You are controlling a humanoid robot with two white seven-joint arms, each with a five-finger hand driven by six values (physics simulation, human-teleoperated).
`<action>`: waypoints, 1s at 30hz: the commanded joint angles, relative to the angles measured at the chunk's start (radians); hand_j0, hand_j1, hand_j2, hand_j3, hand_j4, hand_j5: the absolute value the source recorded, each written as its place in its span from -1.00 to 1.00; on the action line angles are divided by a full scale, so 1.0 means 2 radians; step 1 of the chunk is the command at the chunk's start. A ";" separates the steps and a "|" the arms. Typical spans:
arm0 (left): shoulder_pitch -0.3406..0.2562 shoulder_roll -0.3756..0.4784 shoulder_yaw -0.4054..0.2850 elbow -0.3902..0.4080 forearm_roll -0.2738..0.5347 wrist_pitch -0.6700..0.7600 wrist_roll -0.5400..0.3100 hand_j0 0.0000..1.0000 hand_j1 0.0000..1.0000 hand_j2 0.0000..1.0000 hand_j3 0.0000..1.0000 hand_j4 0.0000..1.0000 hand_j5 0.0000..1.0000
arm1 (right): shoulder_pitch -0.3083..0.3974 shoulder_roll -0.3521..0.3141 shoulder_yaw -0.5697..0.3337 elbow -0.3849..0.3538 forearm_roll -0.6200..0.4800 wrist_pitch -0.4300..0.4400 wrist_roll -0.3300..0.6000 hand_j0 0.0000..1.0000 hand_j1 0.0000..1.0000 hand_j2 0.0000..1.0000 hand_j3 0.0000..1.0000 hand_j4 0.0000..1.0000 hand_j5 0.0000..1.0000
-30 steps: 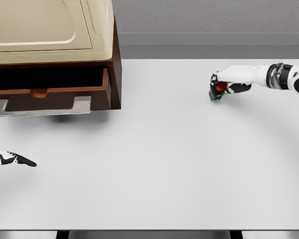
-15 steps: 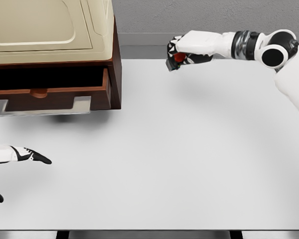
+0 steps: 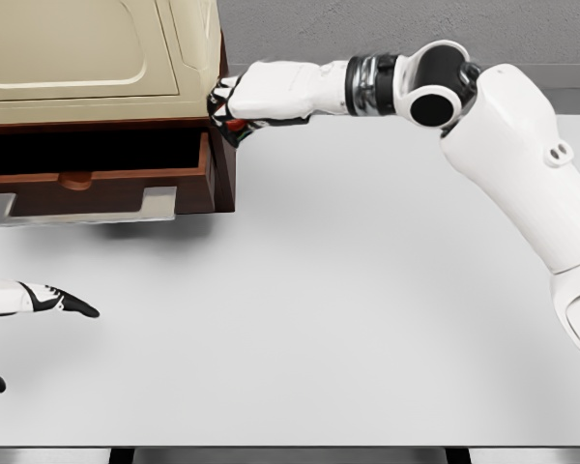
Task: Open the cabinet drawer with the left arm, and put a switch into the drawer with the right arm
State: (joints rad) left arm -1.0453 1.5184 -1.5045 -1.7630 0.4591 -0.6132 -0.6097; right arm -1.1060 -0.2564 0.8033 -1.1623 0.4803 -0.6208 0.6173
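Observation:
The wooden cabinet [image 3: 97, 58] with a cream top stands at the table's back left. Its drawer [image 3: 97, 184] is pulled out, with a half-round finger notch and a wide grey metal handle on the front. My right hand [image 3: 227, 114] reaches across to the cabinet's right front corner, above the drawer's right end, and is shut on the switch [image 3: 234, 125], a dark block with a red button peeking between the fingers. My left hand [image 3: 58, 302] lies low at the left edge, fingers extended and holding nothing.
The white table [image 3: 348, 309] spreads in front and to the right of the cabinet. A grey wall [image 3: 387, 34] runs behind. My right forearm and elbow [image 3: 435, 92] span the back of the table.
The right hand carried the switch up off the right side of the table and leftward to the cabinet's corner. The left hand moved slightly right, then stayed still.

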 commanded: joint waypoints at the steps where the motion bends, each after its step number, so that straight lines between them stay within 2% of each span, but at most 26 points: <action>1: -0.001 -0.001 0.000 0.000 0.004 0.001 -0.001 1.00 1.00 1.00 1.00 1.00 1.00 | -0.003 0.004 0.006 -0.025 -0.040 0.005 -0.003 -0.51 -0.51 -0.51 -0.51 -0.51 -0.51; 8: 0.000 -0.001 0.000 0.000 0.004 0.001 -0.001 1.00 1.00 1.00 1.00 1.00 1.00 | -0.009 -0.003 0.017 -0.057 -0.041 0.005 -0.003 -0.49 -0.49 -0.49 -0.49 -0.49 -0.49; 11: 0.000 -0.001 0.000 0.000 0.004 0.001 -0.001 1.00 1.00 1.00 1.00 1.00 1.00 | -0.009 -0.032 -0.004 -0.053 -0.041 0.005 -0.003 -0.49 -0.49 -0.49 -0.49 -0.49 -0.49; 16: 0.000 -0.001 0.000 0.000 0.004 0.001 -0.001 1.00 1.00 1.00 1.00 1.00 1.00 | -0.009 -0.044 -0.004 -0.057 -0.041 0.005 -0.003 -0.49 -0.49 -0.49 -0.49 -0.49 -0.49; 17: 0.000 -0.001 0.000 0.000 0.004 0.001 -0.001 1.00 1.00 1.00 1.00 1.00 1.00 | -0.008 -0.046 -0.001 -0.068 -0.041 0.005 -0.003 -0.49 -0.49 -0.49 -0.49 -0.49 -0.49; 19: 0.000 -0.001 0.000 0.000 0.004 0.001 -0.001 1.00 1.00 1.00 1.00 1.00 1.00 | -0.008 -0.057 0.003 -0.117 -0.042 0.005 -0.003 -0.49 -0.49 -0.49 -0.49 -0.49 -0.49; 26: 0.000 -0.001 0.000 0.000 0.004 0.001 -0.001 1.00 1.00 1.00 1.00 1.00 1.00 | -0.008 -0.081 0.001 -0.120 -0.042 0.005 -0.003 -0.49 -0.49 -0.49 -0.49 -0.49 -0.49; 30: 0.000 -0.001 0.000 0.000 0.004 0.001 -0.001 1.00 1.00 1.00 1.00 1.00 1.00 | -0.008 -0.080 0.026 -0.164 -0.042 0.005 -0.003 -0.44 -0.44 -0.44 -0.44 -0.44 -0.44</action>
State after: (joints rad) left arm -1.0463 1.5167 -1.5060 -1.7624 0.4589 -0.6128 -0.6109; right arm -1.1244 -0.4155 0.8406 -1.4515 0.3983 -0.6158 0.6122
